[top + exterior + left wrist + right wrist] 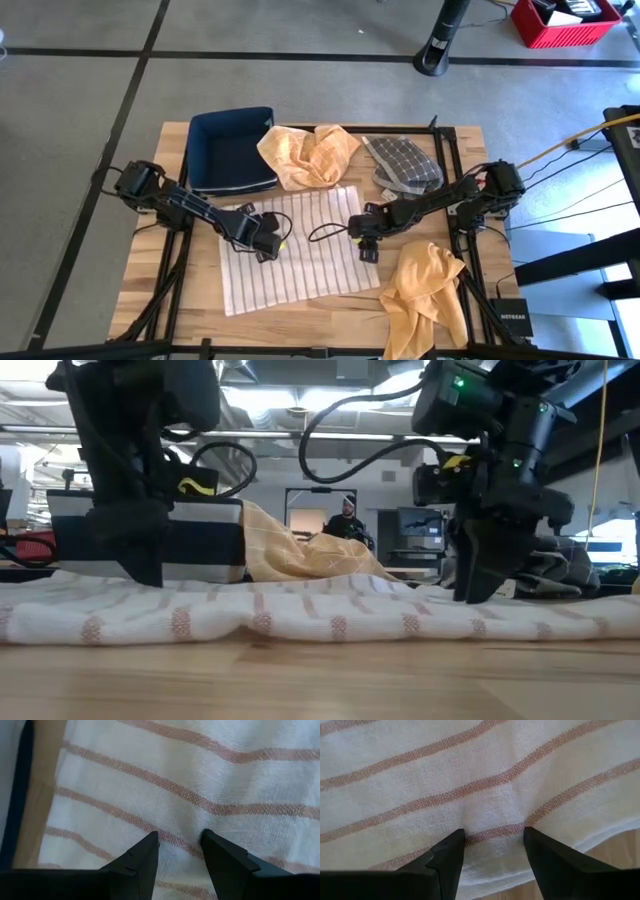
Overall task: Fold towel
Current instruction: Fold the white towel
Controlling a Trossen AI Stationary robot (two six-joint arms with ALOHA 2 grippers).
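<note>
A white towel with thin reddish stripes [300, 255] lies spread flat in the middle of the wooden table [195, 285]. My left gripper [266, 247] points steeply down over the towel's left part. It is open, with striped cloth [180, 827] showing between its fingers. My right gripper [366, 248] points down just inside the towel's right edge, also open. In the low view the left gripper [140, 572] and the right gripper [478, 588] both reach down to the cloth [320, 615]. My left gripper sets both open fingertips [150, 841] on the towel's upper face [180, 839], inside its left edge. It comes from above, slanting down. The cloth lies flat on the table between them. My right gripper rests both open fingertips [456, 839] on the towel close to its right hem [495, 845]. It also comes from above. The cloth puckers slightly between the fingers and lies on the table.
A dark blue tray [232, 150] stands at the far left. A yellow cloth [308, 155] and a grey checked cloth [403, 165] lie crumpled along the far edge. Another yellow cloth [425, 295] lies at the near right corner. A person [347, 518] stands in the room behind.
</note>
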